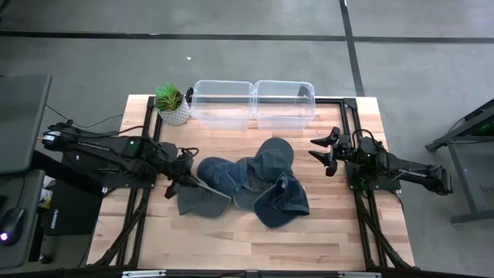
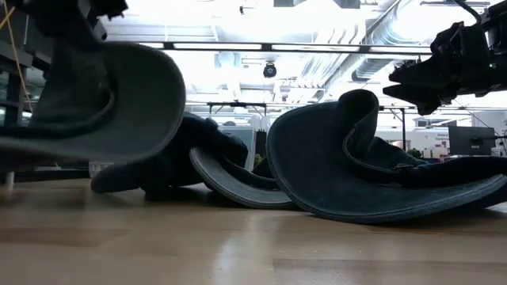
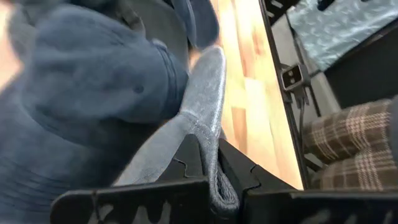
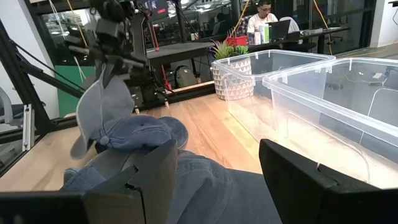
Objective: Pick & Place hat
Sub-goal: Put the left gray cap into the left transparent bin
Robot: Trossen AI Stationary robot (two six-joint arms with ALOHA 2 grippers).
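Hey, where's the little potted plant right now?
In the high view the potted plant stands at the table's far left corner, right beside the left one of two clear bins, behind the pile of hats.

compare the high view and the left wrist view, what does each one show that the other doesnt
Only the high view: two clear bins, the potted plant, the open right pincer waiting at the table's right.
Only the left wrist view: the left pincer shut on a hat's crown, and plaid fabric beyond the table edge.
Both: blue hats on the wooden table.
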